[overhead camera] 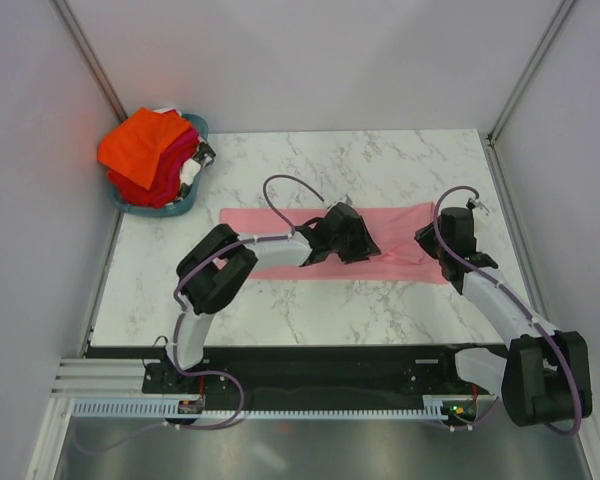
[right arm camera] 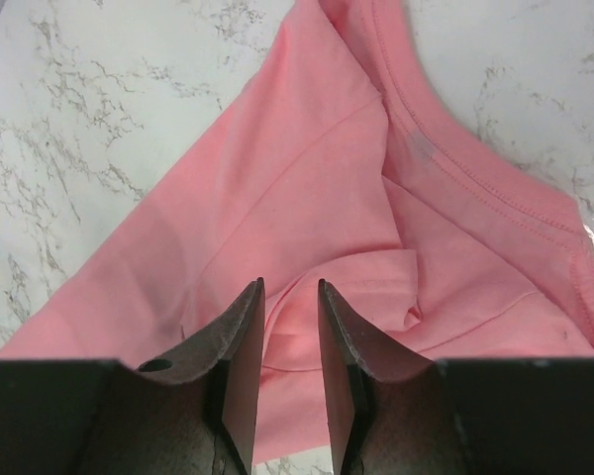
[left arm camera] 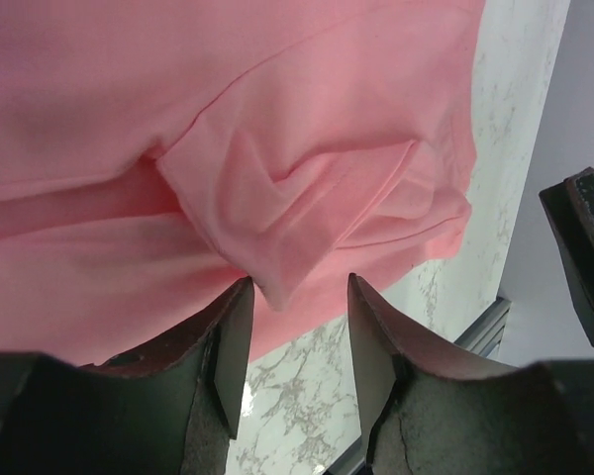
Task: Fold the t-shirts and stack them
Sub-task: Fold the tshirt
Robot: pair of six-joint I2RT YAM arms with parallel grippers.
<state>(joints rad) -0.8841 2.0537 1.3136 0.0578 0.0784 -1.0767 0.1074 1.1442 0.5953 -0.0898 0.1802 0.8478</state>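
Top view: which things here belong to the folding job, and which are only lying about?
Belong to the job:
pink t-shirt, spread flat between the two arms
pile of orange and red t-shirts

Only lying about:
teal basket, holding that pile
marble table

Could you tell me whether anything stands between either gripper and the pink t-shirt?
Nothing visible does: the left gripper is down at the pink t-shirt and the right gripper is above it, with its cloth showing between their fingers.
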